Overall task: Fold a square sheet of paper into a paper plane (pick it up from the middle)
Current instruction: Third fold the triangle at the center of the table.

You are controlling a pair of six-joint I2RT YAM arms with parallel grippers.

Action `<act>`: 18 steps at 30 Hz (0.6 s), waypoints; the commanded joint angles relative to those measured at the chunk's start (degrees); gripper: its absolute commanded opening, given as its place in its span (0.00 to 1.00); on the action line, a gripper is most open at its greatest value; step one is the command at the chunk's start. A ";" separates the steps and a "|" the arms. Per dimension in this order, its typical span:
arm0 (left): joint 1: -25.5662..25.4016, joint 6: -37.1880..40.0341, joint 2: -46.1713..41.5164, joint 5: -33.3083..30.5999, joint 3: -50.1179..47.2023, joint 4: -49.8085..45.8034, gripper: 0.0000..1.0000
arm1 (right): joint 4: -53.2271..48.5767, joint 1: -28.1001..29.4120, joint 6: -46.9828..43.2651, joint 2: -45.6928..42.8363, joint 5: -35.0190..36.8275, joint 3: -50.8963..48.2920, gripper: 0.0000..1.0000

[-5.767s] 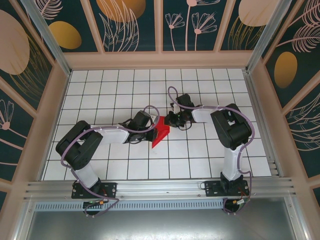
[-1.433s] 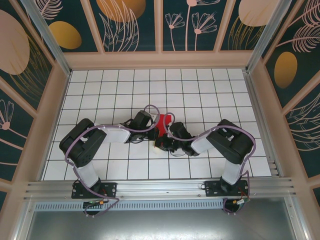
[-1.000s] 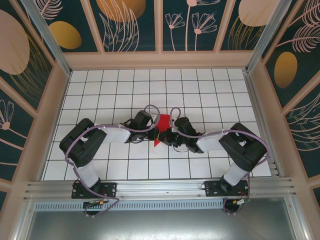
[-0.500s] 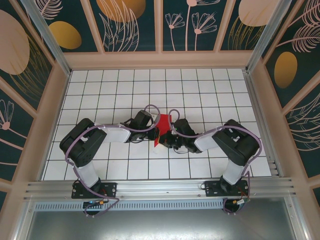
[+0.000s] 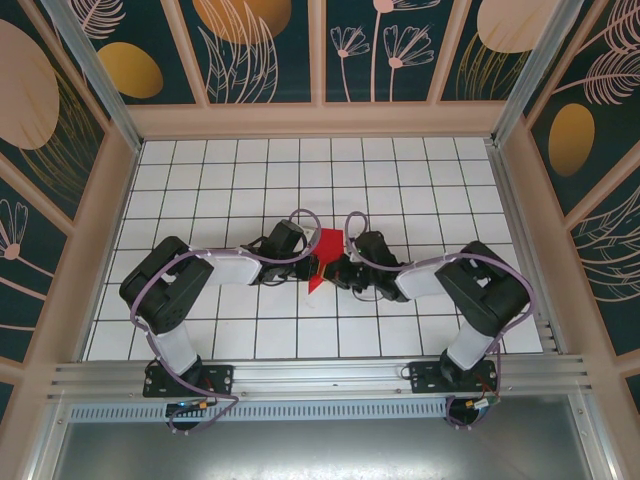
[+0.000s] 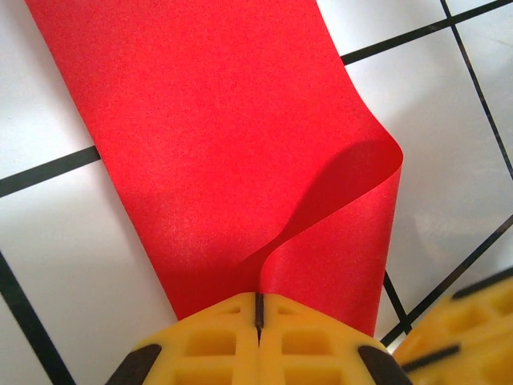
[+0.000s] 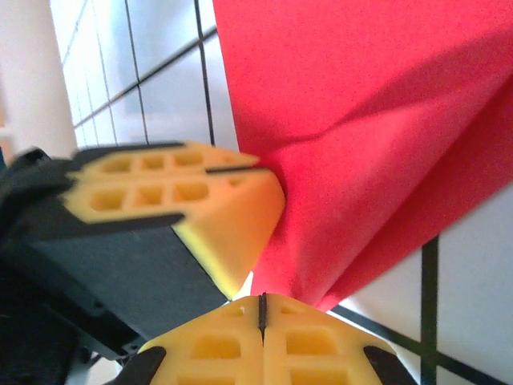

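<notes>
The square sheet of paper is a folded, layered red shape on the tiles at mid table. In the left wrist view the paper has one flap curling up, and that raised fold runs into the seam of my left gripper, which is shut on it. My left gripper sits at the paper's left edge. My right gripper is shut on the paper's near corner. My right gripper meets the left fingers tip to tip.
White tiles with black grid lines surround the paper on all sides. Wooden walls fence the table, and an aluminium rail runs along the near edge above both arm bases. One right finger shows beside the left jaws.
The right gripper has shifted slightly up and right along the paper's near edge, uncovering its lower tip. The left gripper has stayed shut on the paper in place.
</notes>
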 commanded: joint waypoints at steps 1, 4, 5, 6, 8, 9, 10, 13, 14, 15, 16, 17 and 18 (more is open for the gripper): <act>0.18 1.38 2.13 0.57 0.57 -4.06 0.00 | 0.89 -1.37 -1.57 0.03 -2.04 0.86 0.00; 0.18 1.49 2.11 0.57 0.69 -4.29 0.00 | 2.26 -1.72 -1.26 1.40 -2.93 1.37 0.00; 0.23 1.48 2.20 0.62 0.77 -4.31 0.00 | 2.19 -1.75 -1.40 1.70 -3.11 1.64 0.00; 0.21 1.56 2.13 0.73 0.87 -4.38 0.00 | 2.12 -1.71 -1.50 1.93 -3.15 1.85 0.00; 0.22 1.57 2.23 0.74 0.98 -4.47 0.00 | 2.02 -1.73 -1.64 2.38 -3.02 1.96 0.00; 0.18 1.55 2.30 0.75 1.04 -4.48 0.00 | 1.89 -1.74 -1.86 2.71 -3.15 2.11 0.00; 0.17 1.58 2.31 0.74 1.04 -4.36 0.00 | 1.91 -1.74 -1.91 3.00 -3.24 2.13 0.00; 0.20 1.61 2.44 0.74 1.12 -4.53 0.00 | 0.90 -1.73 -2.45 4.01 -2.63 2.05 0.00; 0.21 1.62 2.48 0.74 1.13 -4.63 0.00 | 0.32 -1.80 -2.59 4.28 -2.14 1.94 0.00; 0.18 1.65 2.40 0.74 1.05 -4.56 0.00 | 0.24 -1.81 -2.74 4.61 -1.90 1.64 0.00; 0.20 1.72 2.48 0.79 1.04 -4.65 0.00 | 0.20 -1.82 -2.78 4.94 -1.71 1.37 0.00; 0.19 1.80 2.47 0.68 1.04 -4.81 0.00 | -0.13 -1.87 -2.99 5.21 -1.34 1.21 0.00; 0.17 1.84 2.46 0.65 1.04 -4.77 0.00 | -0.82 -1.83 -3.27 5.60 -1.04 1.23 0.00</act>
